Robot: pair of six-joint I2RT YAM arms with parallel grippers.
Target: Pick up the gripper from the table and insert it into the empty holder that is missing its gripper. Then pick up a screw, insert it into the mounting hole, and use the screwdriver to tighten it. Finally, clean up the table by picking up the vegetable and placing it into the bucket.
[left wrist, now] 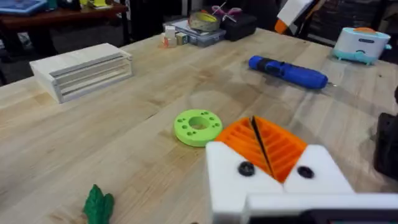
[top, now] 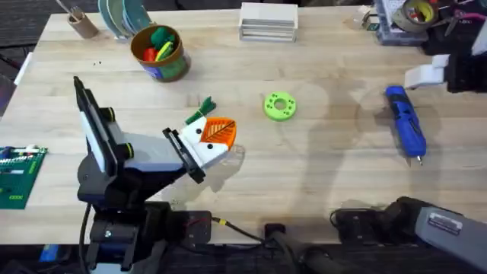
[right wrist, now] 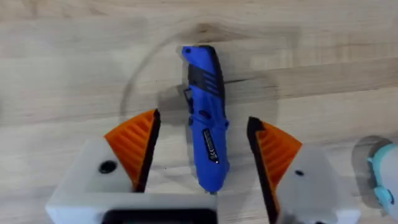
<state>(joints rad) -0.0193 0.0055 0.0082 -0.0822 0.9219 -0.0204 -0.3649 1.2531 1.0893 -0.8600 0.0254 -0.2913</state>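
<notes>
My left gripper (top: 218, 135) (left wrist: 256, 138) hovers low over the table's middle, its two orange ribbed pads pressed together, shut on nothing. The dark green vegetable (top: 202, 111) (left wrist: 98, 204) lies just beside it on the far side. The blue screwdriver (top: 403, 128) (left wrist: 289, 70) (right wrist: 205, 118) lies on the right side of the table. My right gripper (top: 426, 74) (right wrist: 202, 155) hangs above it, open, with an orange pad on either side of it. The bucket (top: 172, 70) stands at the back left with toy pieces inside. The loose gripper, empty holder and screw are out of view.
A bright green ring disc (top: 279, 106) (left wrist: 197, 127) lies mid-table. A white stacked block (top: 268, 21) (left wrist: 81, 70) sits at the back, a brown cup with sticks (top: 81, 23) at the back left. A circuit board (top: 19, 175) lies at the left edge and a cluttered tray (top: 411, 19) at the back right.
</notes>
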